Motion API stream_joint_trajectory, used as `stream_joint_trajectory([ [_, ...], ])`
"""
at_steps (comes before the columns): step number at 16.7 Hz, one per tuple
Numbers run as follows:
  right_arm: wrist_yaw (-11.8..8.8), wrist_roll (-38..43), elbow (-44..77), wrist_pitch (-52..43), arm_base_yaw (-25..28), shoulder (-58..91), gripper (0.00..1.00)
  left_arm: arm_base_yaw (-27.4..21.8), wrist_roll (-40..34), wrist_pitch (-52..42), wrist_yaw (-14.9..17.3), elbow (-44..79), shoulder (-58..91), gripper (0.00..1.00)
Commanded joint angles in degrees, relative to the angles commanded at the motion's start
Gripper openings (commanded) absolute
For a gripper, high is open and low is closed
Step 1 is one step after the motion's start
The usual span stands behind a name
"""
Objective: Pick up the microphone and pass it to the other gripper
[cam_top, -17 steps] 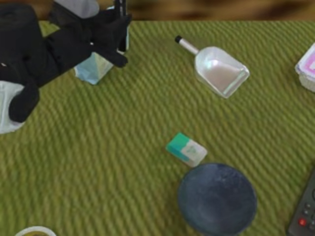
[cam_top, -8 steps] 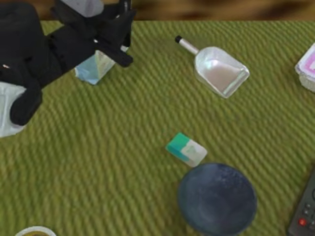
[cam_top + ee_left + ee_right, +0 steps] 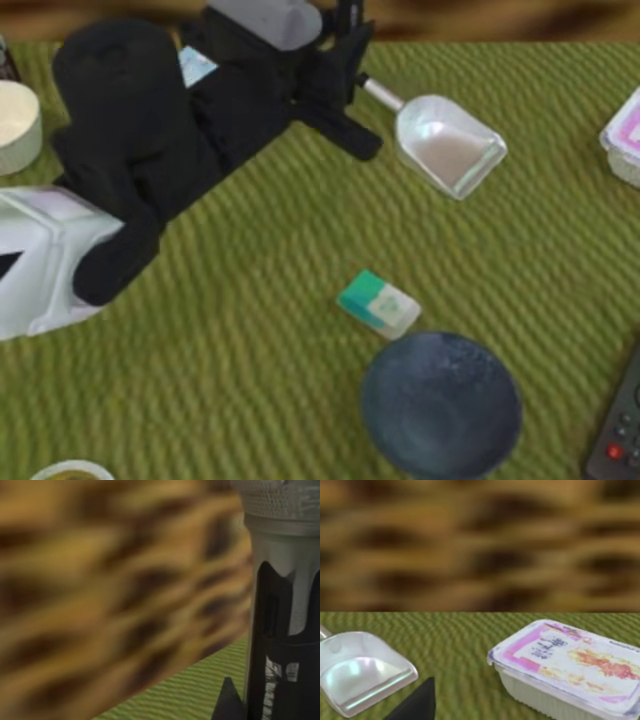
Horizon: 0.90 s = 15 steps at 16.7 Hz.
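The left end effector (image 3: 345, 60) hangs over the far edge of the desk (image 3: 250, 330), toward the middle, just beside the black-tipped handle of the clear scoop (image 3: 445, 140). It is closed on the microphone (image 3: 282, 605): the left wrist view shows the black handle standing upright right against the camera, with the grey collar and mesh head on top, lifted clear of the green surface. From above, the microphone itself is mostly hidden by the arm.

The right end effector (image 3: 417, 705) does not appear in the top view at all. Only one dark fingertip shows at the edge of the right wrist view, so whether it is open or closed cannot be told. That camera looks across the far right corner of the desk, at the scoop and a sealed food tray (image 3: 570, 670), which suggests the right arm is parked on that side.

The lift looks done, and the handover is not yet begun. The main risk is the meeting itself. The left fingers sit well up the slim handle, so the receiving fingers may find little free length and clash with them. If the left end effector lets go before the right one has closed firmly, the microphone would fall among the scoop, the small teal box (image 3: 378, 303) and the dark bowl (image 3: 441, 405). A low approach by either arm could also knock the scoop.
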Motion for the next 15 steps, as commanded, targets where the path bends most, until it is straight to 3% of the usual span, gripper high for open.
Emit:
stream_joint_trajectory([
  [2, 0.00, 0.00, 0.00, 0.00, 0.00, 0.00, 1.00, -1.19, 0.06, -0.32, -1.19, -0.02, -0.70, 0.00],
  [13, -0.06, 0.00, 0.06, 0.04, 0.02, 0.07, 1.00, -1.19, 0.06, -0.32, -1.19, -0.02, -0.70, 0.00],
  [15, -1.66, -0.06, 1.52, 0.99, 0.59, 1.96, 1.00, -1.19, 0.06, -0.32, -1.19, -0.02, -0.70, 0.00],
])
